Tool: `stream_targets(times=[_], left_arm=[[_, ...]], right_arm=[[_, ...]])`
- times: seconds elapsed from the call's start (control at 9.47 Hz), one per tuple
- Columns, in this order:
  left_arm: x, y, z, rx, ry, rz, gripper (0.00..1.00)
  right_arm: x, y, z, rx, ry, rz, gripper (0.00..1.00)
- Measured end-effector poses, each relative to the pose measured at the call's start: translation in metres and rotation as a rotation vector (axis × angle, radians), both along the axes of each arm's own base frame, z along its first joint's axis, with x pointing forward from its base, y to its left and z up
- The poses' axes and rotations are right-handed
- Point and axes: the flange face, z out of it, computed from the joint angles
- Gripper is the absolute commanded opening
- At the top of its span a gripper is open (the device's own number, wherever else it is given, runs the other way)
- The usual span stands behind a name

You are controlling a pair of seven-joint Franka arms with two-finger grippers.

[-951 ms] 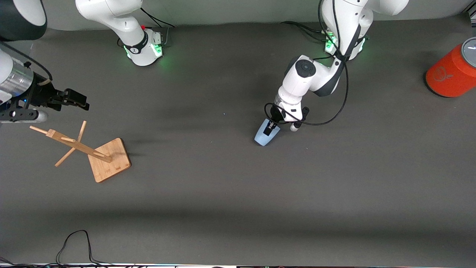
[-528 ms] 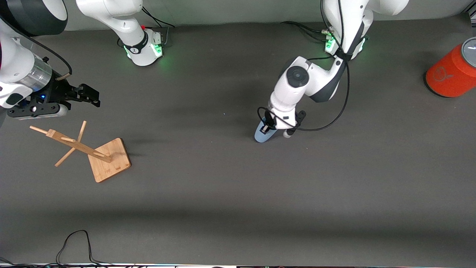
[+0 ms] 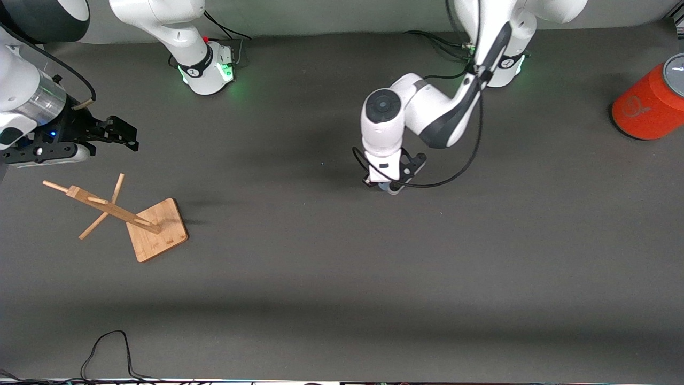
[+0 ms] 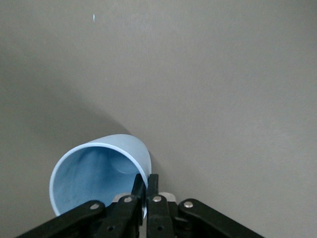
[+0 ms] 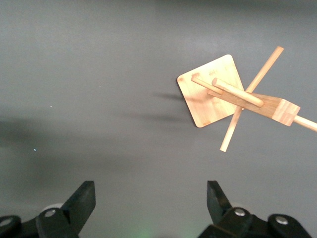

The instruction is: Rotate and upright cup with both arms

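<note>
Table (image 3: 342, 299) comes first since it's the biggest thing here: one dark grey matte mat filling nearly the whole front view, with a pale strip of wall along the 12 o'clock edge and a loose black cable (image 3: 107, 350) curling around 7 o'clock. Arms, two of them, white with dark joints and green-lit bases. The left arm bends down over the middle of the table, and its left gripper (image 4: 145, 191) is pinched tight on the rim wall of the cup (image 4: 96, 173), one finger inside the mouth and one outside. The right gripper (image 5: 148, 201) hangs in the air at about 9 o'clock, jaws spread wide with nothing between them, just waiting over the mat near the rack. One orange cylinder (image 3: 649, 104) with a grey top sits at 2 o'clock, toward the left arm's end. One wooden rack (image 3: 125, 214), square base plus crossed pegs, sits toward the right arm's end. One light-blue cup, the smallest thing, nearly hidden under the left wrist in the front view; it's tilted, mouth facing the wrist camera.
</note>
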Motion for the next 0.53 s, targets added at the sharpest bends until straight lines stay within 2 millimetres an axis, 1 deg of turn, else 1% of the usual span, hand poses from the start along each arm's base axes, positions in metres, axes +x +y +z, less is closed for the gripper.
stream_targets(times=[0.11,0.21,0.32,0.53], left_arm=[[-0.002,-0.005,-0.013,0.013,0.01,-0.004,1.0],[-0.001,-0.005,-0.02,0.024,0.011,-0.008,1.0],[0.001,-0.003,-0.021,0.029,0.007,-0.009,1.0],[0.011,0.0,-0.009,0.049,0.011,-0.015,1.0]], right_arm=[[-0.001,0.0,0.003,0.018,-0.005,-0.004,1.0],[0.0,-0.003,0.008,0.028,-0.014,-0.012,1.0],[0.001,-0.006,0.011,0.033,-0.02,-0.015,1.0],[0.001,-0.007,0.012,0.035,-0.024,-0.017,1.0]])
